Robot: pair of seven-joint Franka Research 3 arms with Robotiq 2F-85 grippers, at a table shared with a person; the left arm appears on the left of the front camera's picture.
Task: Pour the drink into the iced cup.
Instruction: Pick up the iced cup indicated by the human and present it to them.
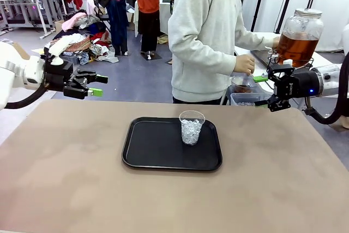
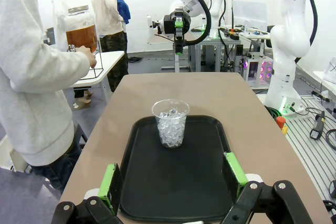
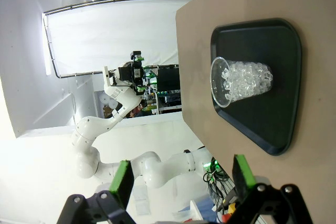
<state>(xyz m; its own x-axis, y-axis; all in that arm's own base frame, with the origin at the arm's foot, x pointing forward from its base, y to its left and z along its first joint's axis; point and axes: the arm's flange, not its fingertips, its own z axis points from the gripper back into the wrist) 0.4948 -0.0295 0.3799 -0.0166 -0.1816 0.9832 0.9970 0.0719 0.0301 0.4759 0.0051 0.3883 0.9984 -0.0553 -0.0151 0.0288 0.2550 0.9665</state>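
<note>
A clear plastic cup [image 1: 191,127] full of ice stands upright on a black tray [image 1: 152,148] at the table's middle. The drink [image 1: 297,46], amber liquid in a big lidded glass jar, sits on a stand at the far right, behind my right gripper [image 1: 260,91]. That gripper hovers open and empty at the table's far right edge. My left gripper [image 1: 99,85] hangs open and empty off the far left edge. In the left wrist view the cup [image 2: 170,124] lies beyond my open gripper [image 2: 173,179]; the right wrist view has the cup [image 3: 241,82] far ahead of its gripper [image 3: 182,179].
A person in a grey sweatshirt [image 1: 204,36] stands at the far side, turned toward the jar, one hand [image 1: 275,42] by its tap and the other [image 1: 244,65] over a clear bin [image 1: 244,99]. Bare brown table [image 1: 82,178] surrounds the tray.
</note>
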